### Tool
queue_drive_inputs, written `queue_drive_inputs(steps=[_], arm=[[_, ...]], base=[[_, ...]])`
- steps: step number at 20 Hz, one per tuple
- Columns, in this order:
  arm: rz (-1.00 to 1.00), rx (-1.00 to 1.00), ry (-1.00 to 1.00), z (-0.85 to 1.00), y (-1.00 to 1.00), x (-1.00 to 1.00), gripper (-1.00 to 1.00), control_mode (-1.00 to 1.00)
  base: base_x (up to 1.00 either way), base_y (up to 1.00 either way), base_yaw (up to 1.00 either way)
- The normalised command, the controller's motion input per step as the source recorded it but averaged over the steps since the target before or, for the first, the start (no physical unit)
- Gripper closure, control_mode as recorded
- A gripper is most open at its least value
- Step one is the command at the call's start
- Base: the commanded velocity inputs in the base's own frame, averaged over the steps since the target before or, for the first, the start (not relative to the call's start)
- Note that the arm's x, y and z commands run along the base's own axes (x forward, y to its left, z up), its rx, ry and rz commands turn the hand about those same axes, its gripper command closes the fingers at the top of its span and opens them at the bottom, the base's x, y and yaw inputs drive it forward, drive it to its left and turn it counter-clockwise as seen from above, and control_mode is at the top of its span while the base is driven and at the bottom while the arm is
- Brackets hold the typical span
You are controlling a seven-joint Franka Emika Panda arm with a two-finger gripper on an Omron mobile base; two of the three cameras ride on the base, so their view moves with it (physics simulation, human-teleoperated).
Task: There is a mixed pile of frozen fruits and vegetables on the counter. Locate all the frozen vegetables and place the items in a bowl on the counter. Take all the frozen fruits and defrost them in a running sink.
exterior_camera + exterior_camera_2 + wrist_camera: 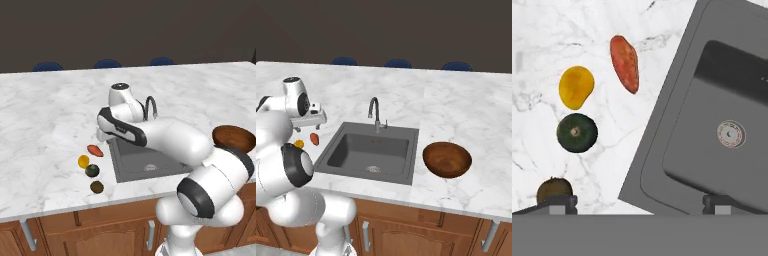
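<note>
The mixed pile lies on the white marble counter [45, 115] just left of the sink [145, 162]. In the hand view it is a red-orange tapered piece [624, 62], a yellow-orange ball [576, 86], a dark green ball [577, 132] and an olive-brown ball [554, 190]. My gripper [639, 204] hovers above the sink's left rim beside the pile, open wide, with nothing between its fingertips [557, 202]. The olive-brown ball sits well below the fingertips. The wooden bowl [447, 159] stands on the counter right of the sink [371, 152] and holds nothing.
A curved dark faucet [375, 112] rises behind the basin, whose round drain [730, 134] shows no water. My own arm hides part of the bowl [234, 136] in the left base view. Blue chair tops [107, 63] line the counter's far edge.
</note>
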Motion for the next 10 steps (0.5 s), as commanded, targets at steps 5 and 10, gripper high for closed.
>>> queue_drive_inputs(steps=[5, 10], arm=[[0.03, 0.01, 0.02, -0.34, 0.23, 0.36, -1.00, -1.00], [0.00, -0.01, 0.00, -0.22, 0.23, 0.23, -1.00, -1.00]], base=[[0.00, 0.00, 0.00], [0.00, 0.00, 0.00]])
